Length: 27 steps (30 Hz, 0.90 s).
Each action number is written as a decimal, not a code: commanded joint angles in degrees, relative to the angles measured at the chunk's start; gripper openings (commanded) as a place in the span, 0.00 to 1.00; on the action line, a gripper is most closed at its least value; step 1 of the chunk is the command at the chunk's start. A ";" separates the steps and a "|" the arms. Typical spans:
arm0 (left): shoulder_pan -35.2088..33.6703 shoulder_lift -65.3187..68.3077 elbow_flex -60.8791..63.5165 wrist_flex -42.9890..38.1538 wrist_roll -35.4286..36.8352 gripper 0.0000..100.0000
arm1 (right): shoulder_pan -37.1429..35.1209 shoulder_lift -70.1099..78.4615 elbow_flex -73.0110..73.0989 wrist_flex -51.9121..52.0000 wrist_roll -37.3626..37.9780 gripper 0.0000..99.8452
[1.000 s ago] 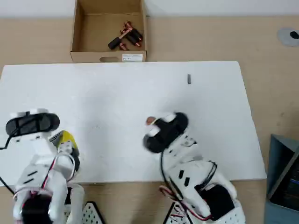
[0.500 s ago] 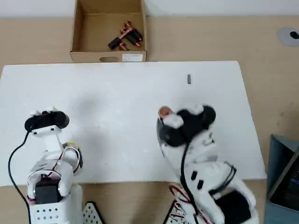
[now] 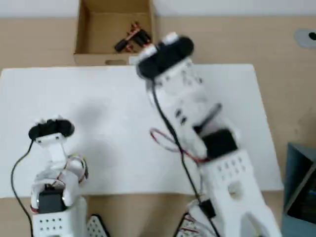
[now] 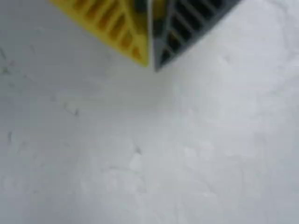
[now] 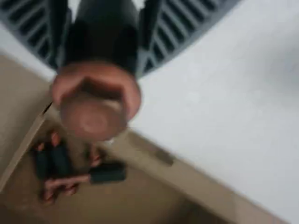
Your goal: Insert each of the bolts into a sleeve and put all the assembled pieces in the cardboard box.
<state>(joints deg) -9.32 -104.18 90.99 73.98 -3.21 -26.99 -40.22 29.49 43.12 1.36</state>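
— Item 1, your right gripper (image 5: pixel 99 67): condition?
— It is clamping an assembled piece, a black cylindrical sleeve with a copper-coloured bolt head (image 5: pixel 96 102) facing the wrist camera. Both fingers are pressing on the sleeve's sides.

— Location of that piece?
— You are holding it above the front wall of the open brown cardboard box (image 5: pixel 163 161). In the high view, the right arm (image 3: pixel 197 113) is lying stretched across the white flat board (image 3: pixel 98 108) to the box's front right corner.

— Item 2, box contents?
— Several finished black-and-copper pieces (image 3: pixel 132 39) are lying in a loose cluster on the box floor, toward its right side.

— Item 3, your left gripper (image 4: pixel 150 59)?
— Its yellow finger and dark finger are meeting at the tips, nothing between them. It is hanging just over bare board, at the near left, well apart from the box.
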 commanded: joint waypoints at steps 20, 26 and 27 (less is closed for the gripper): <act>-0.35 -0.40 -0.18 -1.05 -0.35 0.01 | 2.51 68.09 -53.41 -19.87 23.12 0.01; -0.35 -0.40 -0.18 -1.05 -0.35 0.01 | 2.24 82.42 -68.18 -18.20 24.26 0.01; -0.35 -0.40 -0.18 -1.05 -0.35 0.01 | 2.24 84.35 -70.64 -16.44 25.05 0.01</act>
<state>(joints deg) -9.32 -104.18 90.99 73.98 -3.21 -25.23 41.80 -31.08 25.27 24.92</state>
